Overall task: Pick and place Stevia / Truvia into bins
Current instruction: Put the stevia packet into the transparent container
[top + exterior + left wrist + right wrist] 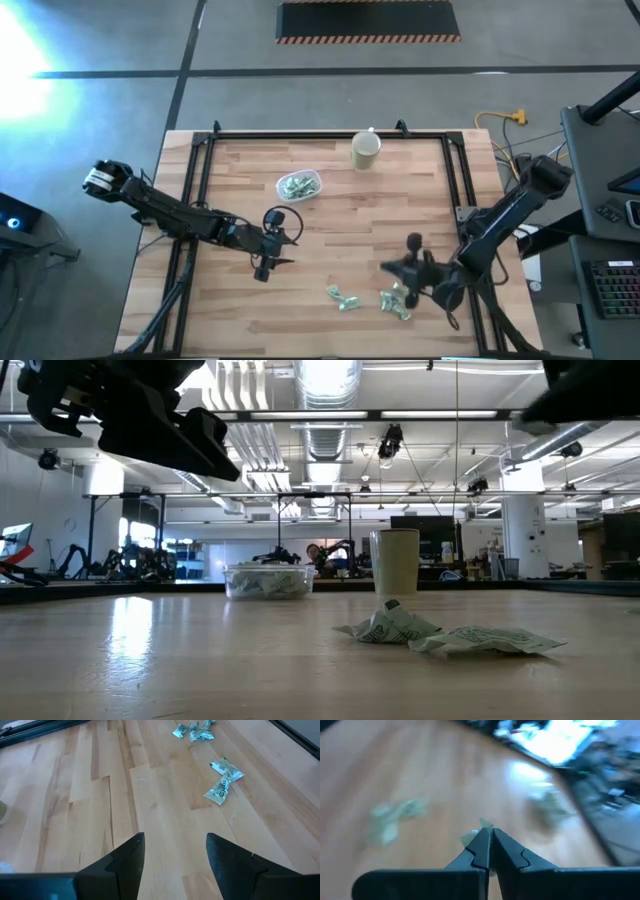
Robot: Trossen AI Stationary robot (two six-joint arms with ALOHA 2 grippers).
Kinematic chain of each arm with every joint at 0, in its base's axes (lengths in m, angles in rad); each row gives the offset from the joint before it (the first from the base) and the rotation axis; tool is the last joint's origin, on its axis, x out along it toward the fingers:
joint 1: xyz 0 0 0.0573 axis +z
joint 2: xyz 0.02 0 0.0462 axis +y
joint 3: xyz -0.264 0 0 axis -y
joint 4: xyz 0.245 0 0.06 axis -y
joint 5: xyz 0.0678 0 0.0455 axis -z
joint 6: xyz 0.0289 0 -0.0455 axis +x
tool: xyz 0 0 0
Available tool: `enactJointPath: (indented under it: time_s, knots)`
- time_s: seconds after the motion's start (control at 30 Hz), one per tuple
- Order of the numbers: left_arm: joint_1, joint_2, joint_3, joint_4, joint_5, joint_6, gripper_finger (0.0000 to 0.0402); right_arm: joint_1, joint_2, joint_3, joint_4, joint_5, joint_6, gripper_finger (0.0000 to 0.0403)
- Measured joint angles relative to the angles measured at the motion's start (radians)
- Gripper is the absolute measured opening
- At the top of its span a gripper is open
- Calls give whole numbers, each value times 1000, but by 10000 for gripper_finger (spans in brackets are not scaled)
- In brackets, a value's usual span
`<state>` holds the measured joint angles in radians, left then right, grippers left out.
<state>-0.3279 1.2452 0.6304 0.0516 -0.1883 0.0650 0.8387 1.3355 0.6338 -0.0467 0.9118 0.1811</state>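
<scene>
Pale green and white Stevia sachets lie on the wooden table in two loose groups [345,298] [396,302], near its front edge. They also show in the low view [400,626] and the left wrist view [222,780]. The clear bin [299,185] sits at the far middle with sachets inside. My right gripper [393,268] hovers above the right group, shut on a sachet [479,831]. My left gripper [175,855] stands open above bare wood left of centre [264,268]. My right gripper pinches one pale sachet between its two fingertips. Only a small edge of it [470,838] sticks out beside and past the tips. The fingers slant down toward the table. The picture is blurred, and how the rest of the sachet hangs does not show.
A beige cup [366,150] stands at the far edge, right of the bin. A black frame [200,170] runs along the table's left, far and right sides. Bare wood lies between the bin and the sachets on the table.
</scene>
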Motion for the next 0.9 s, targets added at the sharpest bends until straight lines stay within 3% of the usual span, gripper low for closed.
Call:
enactJointPath:
  time_s: [0.1,0.37,0.6,0.9]
  knots:
    - [0,0,0,0,0,0,195,-65,-18,0,50,74,-23,9]
    - [0,0,0,-2,-1,2,195,-325,-26,0,168,54,6,9]
    - [1,0,0,-15,-29,3,195,-569,5,0,354,-252,-12,9]
    - [0,0,0,-17,-30,2,195,-806,92,0,666,-753,29,9]
